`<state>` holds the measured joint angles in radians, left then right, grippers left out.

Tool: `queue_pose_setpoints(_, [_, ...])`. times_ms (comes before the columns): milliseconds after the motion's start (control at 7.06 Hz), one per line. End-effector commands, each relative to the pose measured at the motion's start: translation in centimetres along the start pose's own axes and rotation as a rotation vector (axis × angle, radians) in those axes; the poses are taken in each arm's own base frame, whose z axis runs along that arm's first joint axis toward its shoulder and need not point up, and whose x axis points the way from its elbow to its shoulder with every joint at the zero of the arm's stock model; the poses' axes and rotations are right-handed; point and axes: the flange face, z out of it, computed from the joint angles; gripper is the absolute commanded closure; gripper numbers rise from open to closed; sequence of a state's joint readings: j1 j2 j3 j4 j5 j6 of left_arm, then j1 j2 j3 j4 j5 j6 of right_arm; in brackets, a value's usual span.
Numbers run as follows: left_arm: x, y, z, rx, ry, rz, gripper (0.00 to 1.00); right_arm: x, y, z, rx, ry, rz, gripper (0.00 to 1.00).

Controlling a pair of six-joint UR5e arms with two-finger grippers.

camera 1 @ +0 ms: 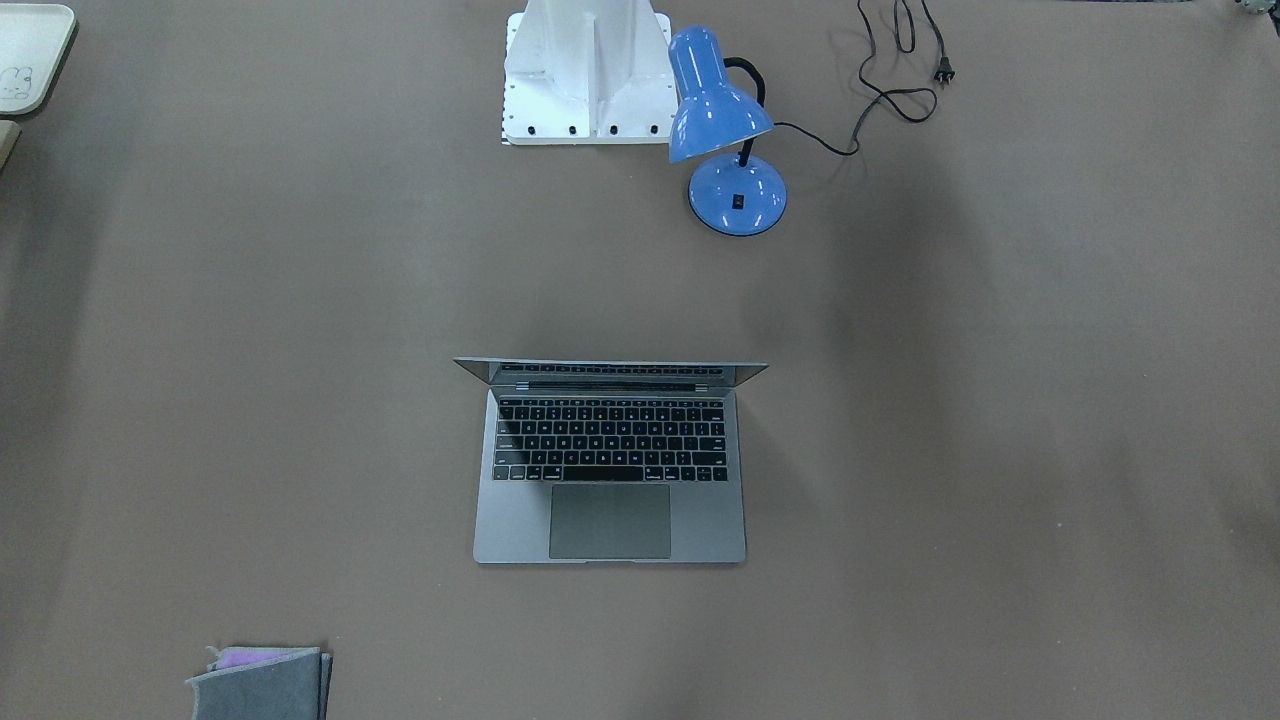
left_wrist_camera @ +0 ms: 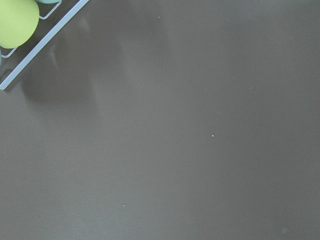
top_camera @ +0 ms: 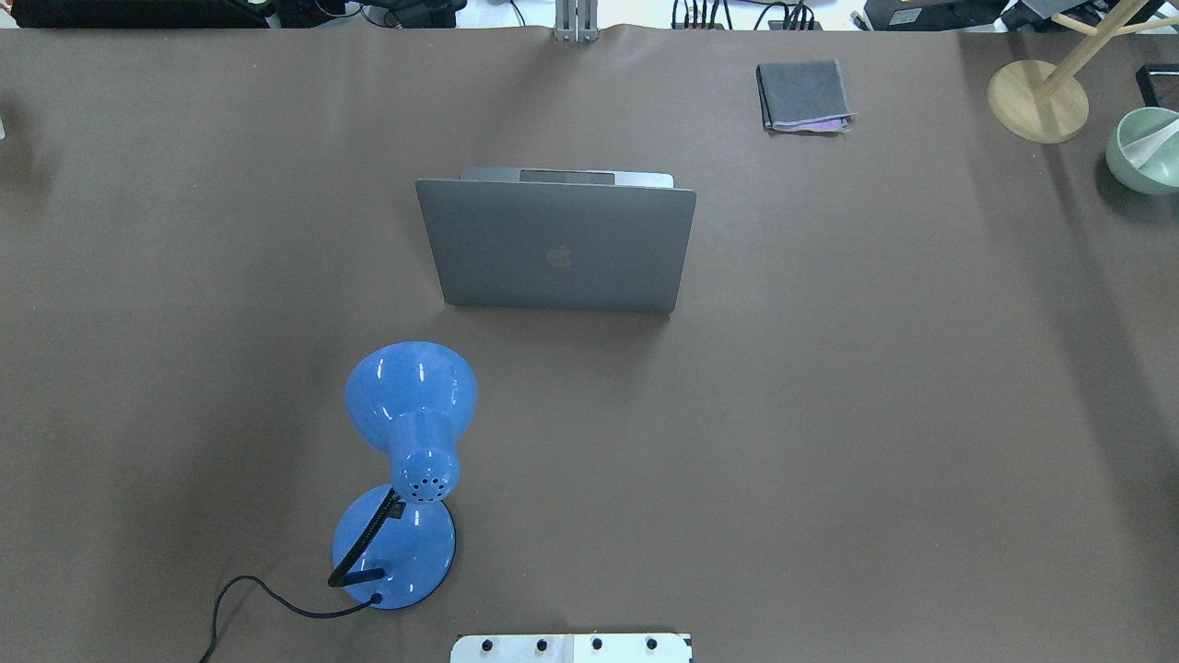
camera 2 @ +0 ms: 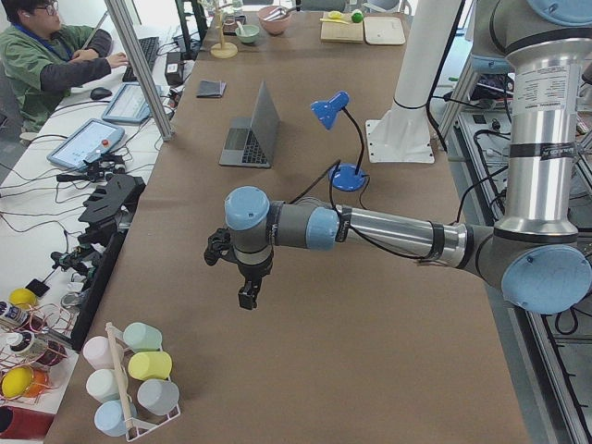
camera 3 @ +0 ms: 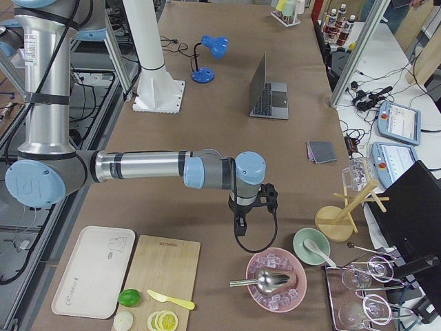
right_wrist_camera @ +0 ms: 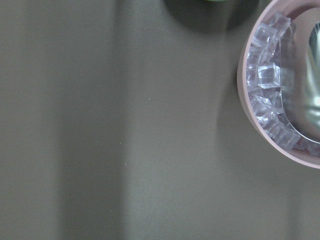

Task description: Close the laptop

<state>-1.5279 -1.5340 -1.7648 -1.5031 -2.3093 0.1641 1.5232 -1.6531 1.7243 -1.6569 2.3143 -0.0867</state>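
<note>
1. Shows the left gripper (camera 2: 247,294) hanging fingers-down over bare table (camera 2: 305,370) at the robot's left end, near a rack of pastel mugs (camera 2: 139,370); well apart from the work, probably a rest pose; jaw opening impossible to tell from a side view alone.
2. Finds a blue desk lamp (top_camera: 410,460) near the robot's base, plug lying loose; stands left of centre, likely no bar to a reach.
3. Places the laptop (top_camera: 557,244) mid-table, open at a steep angle; lid and apple logo face the robot, keyboard faces the operators; offers the lid's top edge, by the look of it, for a push forward and down.
4. Catches a grey felt pouch (top_camera: 803,94) beyond, to the right.
5. Shows the right gripper (camera 3: 239,227) hanging likewise at the right end, beside a pink bowl of ice (camera 3: 275,279); jaws again impossible to tell.
</note>
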Motion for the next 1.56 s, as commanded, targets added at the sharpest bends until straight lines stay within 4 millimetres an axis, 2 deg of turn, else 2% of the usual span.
queue_pose_setpoints(0, [0.1, 0.2, -0.1, 0.003, -0.001, 0.003, 0.02, 0.1, 0.0, 0.1, -0.003, 0.002, 0.002, 0.00])
queue_pose_setpoints(425, [1.0, -0.4, -1.1, 0.025, -0.011, 0.028, 0.02, -0.4, -0.2, -0.3, 0.008, -0.007, -0.018, 0.00])
queue_pose_setpoints(566, [1.3, -0.8, -1.5, 0.033, -0.012, 0.034, 0.02, -1.2, -0.8, -1.3, 0.027, -0.007, -0.036, 0.00])
queue_pose_setpoints(708, [1.9, -2.4, -2.5, 0.053, -0.014, 0.050, 0.02, -1.7, -1.0, -1.9, 0.042, -0.003, -0.045, 0.00])
queue_pose_setpoints(850, [2.5, -3.4, -3.2, 0.071, -0.017, 0.066, 0.02, -3.2, -0.9, -3.5, 0.077, 0.002, -0.071, 0.00])
queue_pose_setpoints(991, [3.5, -5.3, -4.7, 0.111, -0.016, 0.095, 0.02, -4.4, -1.8, -4.9, 0.107, 0.012, -0.097, 0.00])
queue_pose_setpoints(1133, [3.9, -6.0, -5.4, 0.176, -0.030, 0.159, 0.02, -4.6, -2.2, -6.1, 0.130, 0.017, -0.098, 0.00])
queue_pose_setpoints(1274, [3.2, -6.0, -5.9, 0.264, -0.039, 0.161, 0.02, -5.2, -2.9, -7.6, 0.162, 0.019, -0.072, 0.00])
queue_pose_setpoints(1416, [3.8, -6.3, -6.6, 0.296, -0.030, 0.134, 0.02, -5.5, -3.4, -8.5, 0.178, 0.047, -0.132, 0.00])
